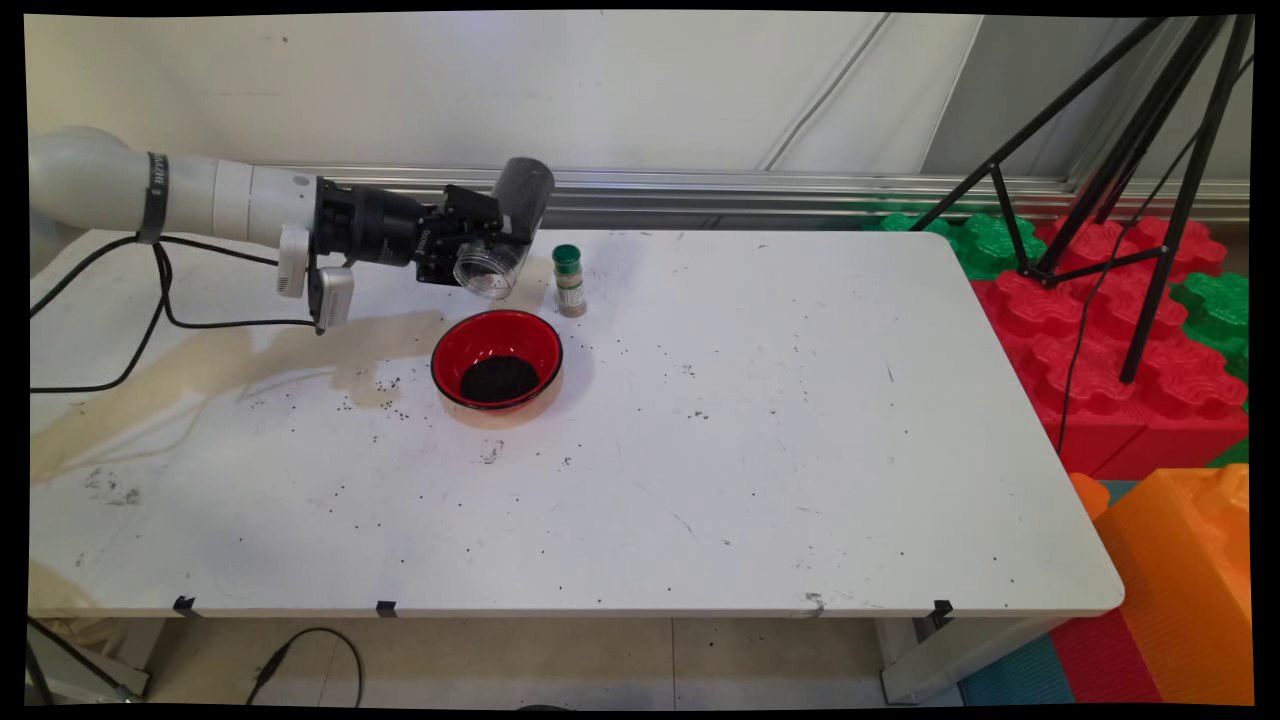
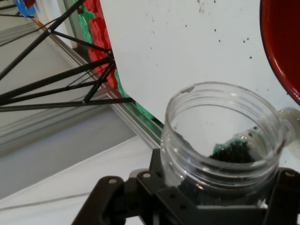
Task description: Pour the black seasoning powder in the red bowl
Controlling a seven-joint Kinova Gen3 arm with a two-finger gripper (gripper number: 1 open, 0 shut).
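Clear plastic jar (image 1: 503, 245) clamped in the hand (image 1: 470, 248), held above the surface (image 1: 760, 440), tipped steeply with open mouth down toward the red bowl (image 1: 497, 358) just below. Still some dark grains inside the jar (image 2: 220, 136), gathered near the mouth in the hand view. Probably light and fairly stiff, smooth-walled and so a little slippery; thin plastic likely to flex if squeezed hard. Best taken round the straight middle of the body, below the threaded neck, as gripped here. Heap of the same dark grains in the bowl's bottom, and loose specks scattered over the surface around it. Small spice bottle (image 1: 569, 281) with green cap upright just beyond the bowl, beside the jar's mouth. Black tripod (image 1: 1130, 180) and red and green foam blocks (image 1: 1110, 330) off the far right edge.
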